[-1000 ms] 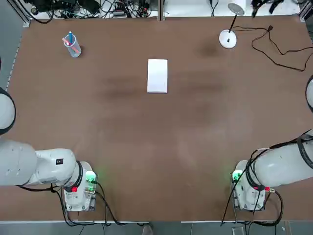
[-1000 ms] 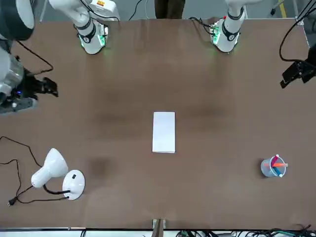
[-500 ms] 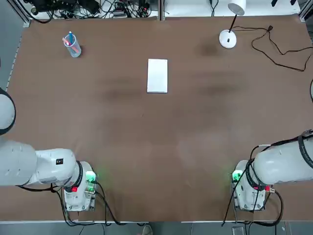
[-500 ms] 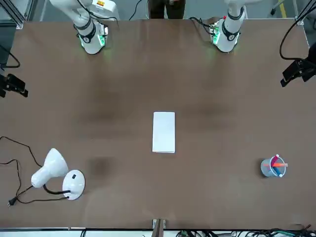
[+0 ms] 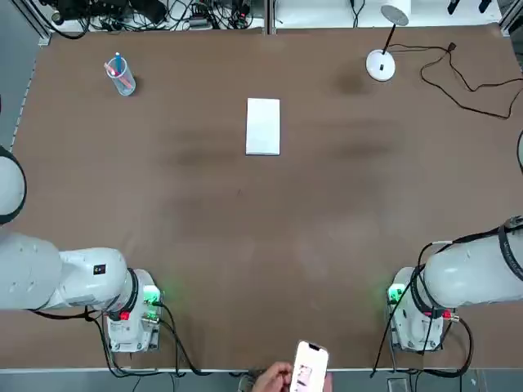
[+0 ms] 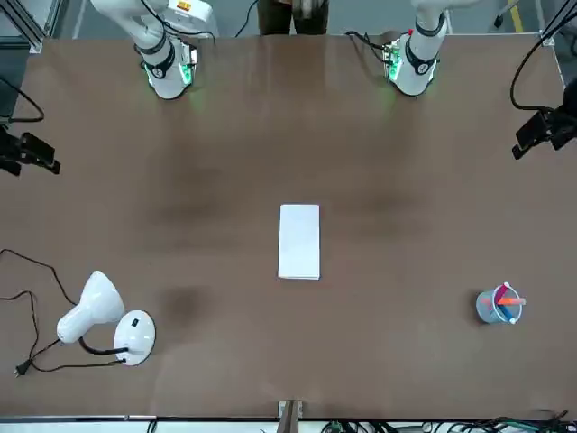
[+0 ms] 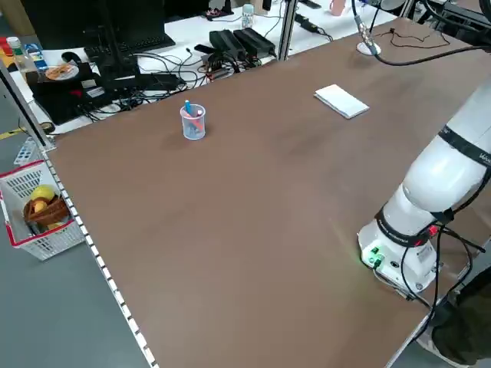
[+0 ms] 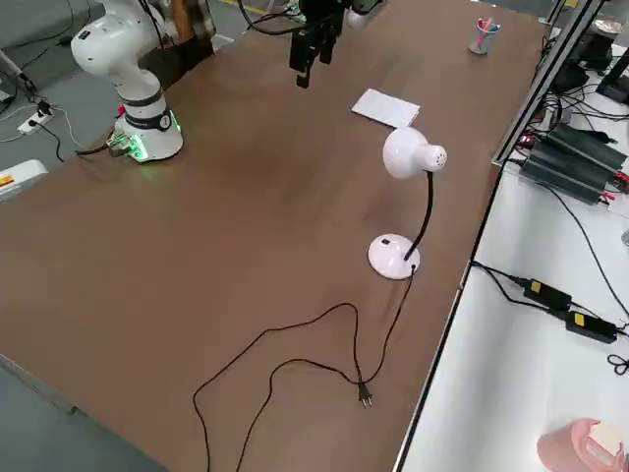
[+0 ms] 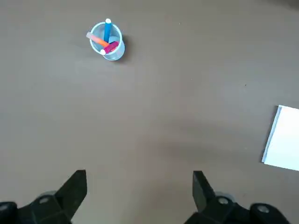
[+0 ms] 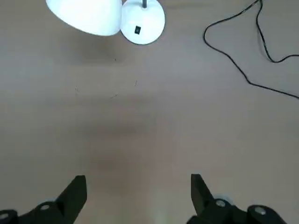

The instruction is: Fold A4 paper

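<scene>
With both grippers, left [image 9: 140, 196] and right [image 10: 139, 198], out at the table's sides, jaws wide and empty, leave the folded-looking paper [image 5: 263, 126] flat mid-table, likely finished.

Brown tabletop [image 5: 204, 220], matte, soft shadows and diffuse glare on it. Grey floor [image 7: 61, 314] around it. White side desk [image 7: 173, 57] along the far edge — monitor [image 7: 84, 27], keyboard [image 7: 129, 47] and tangled black cables [image 7: 180, 65] on it. Metal frame post [image 7: 287, 31] between desk and tabletop. White plastic basket with red trim [image 7: 54, 241] on the floor — wicker bowl [image 7: 55, 212] inside.
</scene>
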Controlling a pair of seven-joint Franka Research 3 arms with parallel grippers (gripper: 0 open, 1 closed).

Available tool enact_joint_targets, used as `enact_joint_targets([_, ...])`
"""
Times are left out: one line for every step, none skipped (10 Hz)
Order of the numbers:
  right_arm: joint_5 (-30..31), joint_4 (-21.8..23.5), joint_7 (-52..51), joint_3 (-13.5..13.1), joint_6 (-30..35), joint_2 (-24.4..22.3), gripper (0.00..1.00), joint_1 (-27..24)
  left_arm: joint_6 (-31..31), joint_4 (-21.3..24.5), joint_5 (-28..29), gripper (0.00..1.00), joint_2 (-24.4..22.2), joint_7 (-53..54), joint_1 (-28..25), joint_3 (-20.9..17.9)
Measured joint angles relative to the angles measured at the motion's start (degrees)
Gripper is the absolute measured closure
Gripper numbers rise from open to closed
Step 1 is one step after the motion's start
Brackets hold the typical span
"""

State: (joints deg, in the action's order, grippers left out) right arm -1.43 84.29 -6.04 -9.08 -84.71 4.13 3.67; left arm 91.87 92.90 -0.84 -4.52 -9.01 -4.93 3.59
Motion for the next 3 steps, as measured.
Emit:
enact_joint_targets([-0.1,-0.1,0.0,0.0,-0.1,0.0,0.01,0.0,0.0,0.0,0.0,0.00,0.1,0.0,0.0,0.0])
enact_joint_targets([-0.1,-0.5,0.0,0.1,-0.1,0.0,0.01,0.0,0.0,0.0,0.0,0.00,0.2,0.0,0.0,0.0])
enact_joint_targets([-0.1,-1.0,0.0,0.1,-0.1,0.0,0.01,0.0,0.0,0.0,0.0,0.00,0.3,0.0,0.0,0.0])
